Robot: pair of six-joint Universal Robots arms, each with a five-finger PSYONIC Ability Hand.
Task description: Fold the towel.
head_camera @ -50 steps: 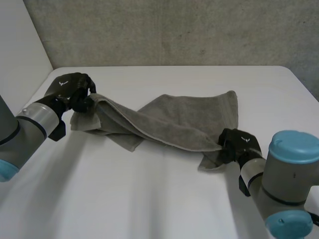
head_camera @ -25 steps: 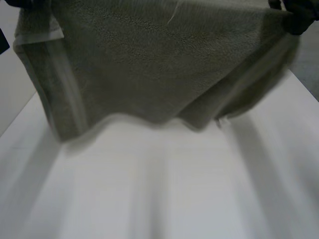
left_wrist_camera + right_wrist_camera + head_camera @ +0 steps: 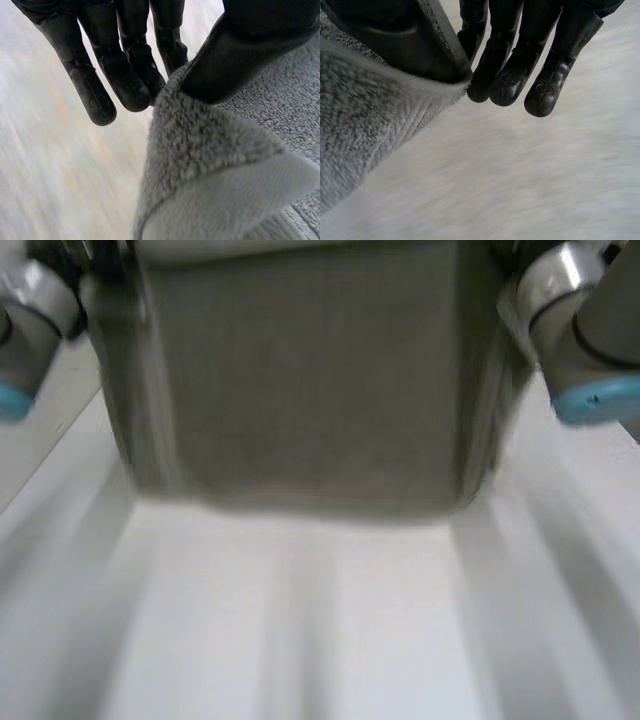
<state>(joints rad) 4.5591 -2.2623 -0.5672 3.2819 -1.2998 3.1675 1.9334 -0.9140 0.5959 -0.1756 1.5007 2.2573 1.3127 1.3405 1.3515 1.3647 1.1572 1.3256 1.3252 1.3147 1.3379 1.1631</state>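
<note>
The grey towel (image 3: 310, 390) hangs spread out flat above the white table (image 3: 300, 630), its lower edge clear of the surface. Both arms are raised, one at each upper corner. In the left wrist view my left hand (image 3: 125, 75) pinches a corner of the towel (image 3: 210, 170) between thumb and fingers. In the right wrist view my right hand (image 3: 515, 65) pinches the other corner of the towel (image 3: 365, 125) between thumb and fingers the same way.
The left arm (image 3: 35, 315) and the right arm (image 3: 585, 335) flank the hanging cloth. A wall runs along the table's left side (image 3: 40, 440).
A second ago the towel lay crumpled on the table with a hand at each end. Both hands have lifted it high, and it now hangs stretched flat between them.
</note>
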